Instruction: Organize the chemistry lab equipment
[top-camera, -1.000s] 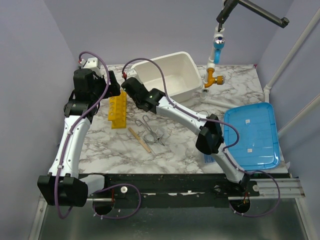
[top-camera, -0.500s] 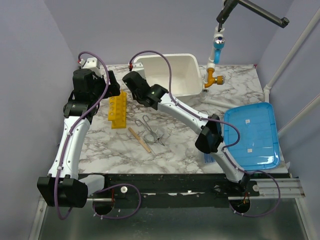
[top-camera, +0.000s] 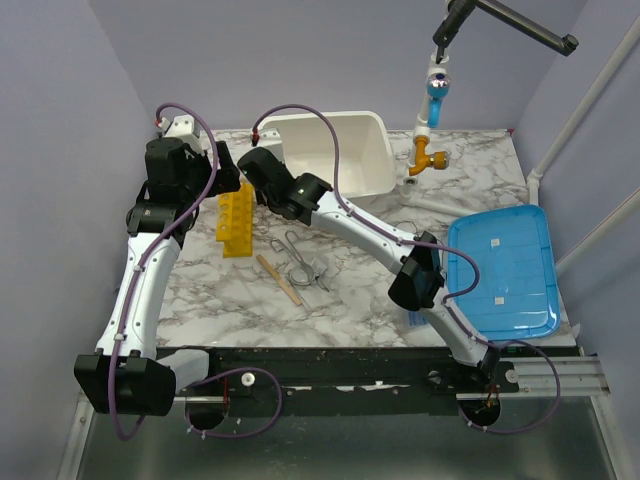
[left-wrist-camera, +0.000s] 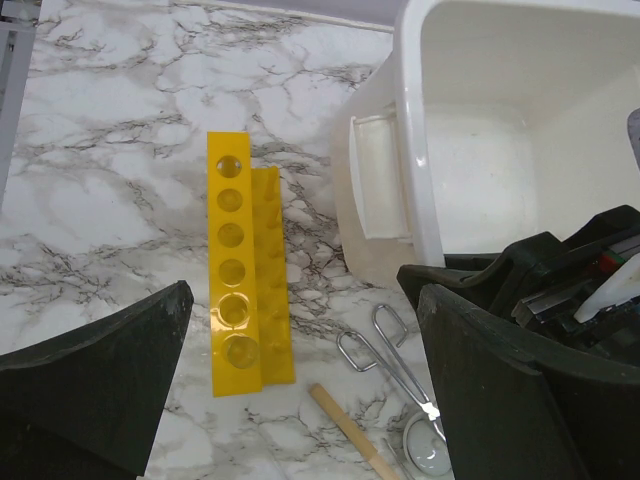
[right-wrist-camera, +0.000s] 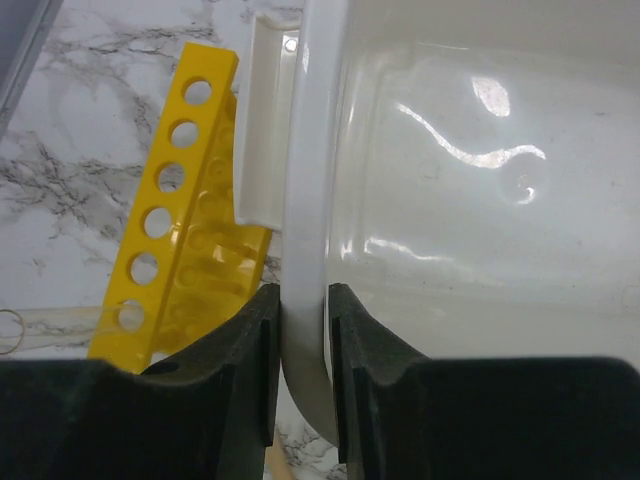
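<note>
Marble table (top-camera: 352, 292): you have all the lab equipment on it, in front of both arms.

White tub (top-camera: 336, 156): it stands at the back centre. Your right gripper (right-wrist-camera: 303, 340) is closed narrowly on the tub's near-left rim, with one finger outside the wall and one inside. The wrist view shows the rim (right-wrist-camera: 305, 150) pinched between the two pads. From above, the right arm reaches diagonally across the table to that corner.

Blue tray (top-camera: 500, 268): it lies at the right side of the table, well apart from the other items.

Left gripper (left-wrist-camera: 305, 300): your fingers stand wide apart and hold nothing. It hangs above the table's left rear area, just beside the tub's left wall (left-wrist-camera: 372, 190) and over the rack.

Yellow holed tube rack (top-camera: 237, 222): it lies on the marble to the left of the tub, near it but not touching. Its row of round holes faces up (left-wrist-camera: 232, 270), and the holes visible are empty.

Silver scissor-like metal tongs (top-camera: 298, 252): these lie flat in front of the tub, right of the rack, with the loop handles pointing toward the tub (left-wrist-camera: 392, 362).

Tan wooden stick (top-camera: 278, 279): it lies diagonally just beside the tongs, on their near-left side.

Clear glass piece (left-wrist-camera: 428, 452): it sits at the tongs' tip. You cannot tell its type from these views.

Blue item (top-camera: 416, 318): it shows at the near edge below the right arm's elbow and is mostly hidden.
</note>
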